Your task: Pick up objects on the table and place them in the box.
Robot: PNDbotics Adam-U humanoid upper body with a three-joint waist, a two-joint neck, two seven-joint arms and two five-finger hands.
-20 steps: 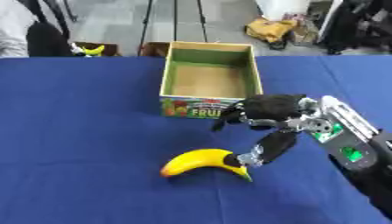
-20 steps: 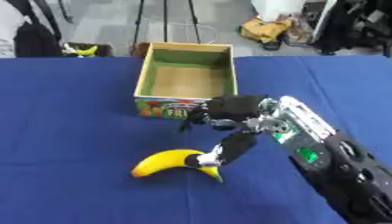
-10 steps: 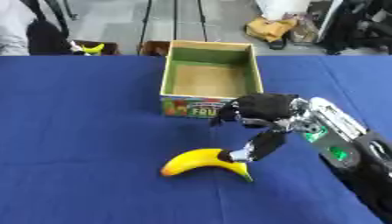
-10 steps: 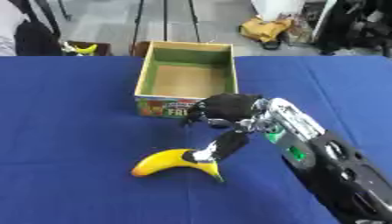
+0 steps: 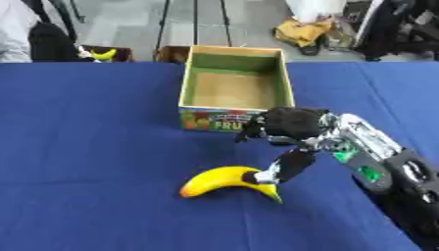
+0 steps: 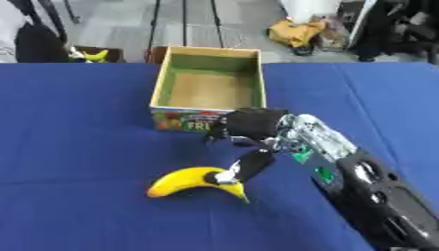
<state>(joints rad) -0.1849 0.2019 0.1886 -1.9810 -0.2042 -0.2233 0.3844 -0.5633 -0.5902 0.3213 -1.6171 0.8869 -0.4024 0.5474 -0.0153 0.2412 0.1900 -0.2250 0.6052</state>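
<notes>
**Right robot hand reaching down to the banana**

A yellow banana (image 5: 225, 179) is lying on the blue tabletop (image 5: 94, 147), nearest the camera and a little right of centre, its curve arching upward and its pointed end trailing toward the lower right. It is sitting well apart from the box, out in the open cloth.

The right robot hand (image 5: 290, 128) is coming in from the right side on a black and silver arm (image 5: 377, 162) and is hanging over the banana's right half. One dark digit (image 5: 283, 167) is stretching down and hovering above the banana near its right end. The other fingers are bunching up close to the palm, just in front of the box. They are not wrapping round the fruit, so the hand is hovering over the banana rather than grasping it; how far the upper fingers are curling I cannot tell.

Behind the hand, a cardboard box (image 5: 193, 80) is standing upright with its top open and its green inner walls and brown floor showing. A fruit print is running along its near side.

The left robot hand is not showing in either view.
</notes>
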